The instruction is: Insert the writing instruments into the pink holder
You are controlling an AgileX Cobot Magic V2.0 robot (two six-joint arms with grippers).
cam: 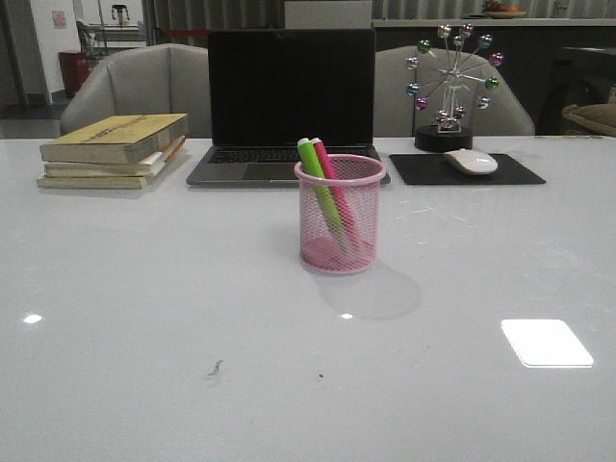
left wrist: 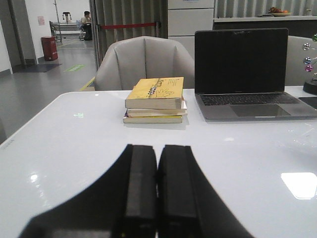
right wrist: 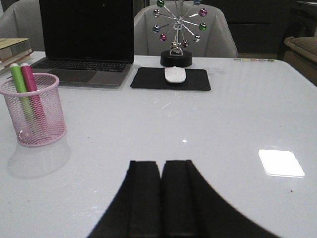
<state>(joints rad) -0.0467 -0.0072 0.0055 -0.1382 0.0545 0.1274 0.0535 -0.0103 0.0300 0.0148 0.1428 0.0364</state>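
Note:
The pink wire-mesh holder stands at the middle of the white table, in front of the laptop; the right wrist view shows the holder too. Inside it lean the lime green marker and the pink marker, tops poking above the rim, side by side; both, green marker and pink marker, appear in the right wrist view. My left gripper is shut and empty over bare table near the books. My right gripper is shut and empty, well apart from the holder. Neither gripper shows in the front view.
A black laptop stands open behind the holder. A stack of books lies at the back left. A black mouse pad with a white mouse and a ball ornament sit at the back right. Grey chairs stand beyond the table.

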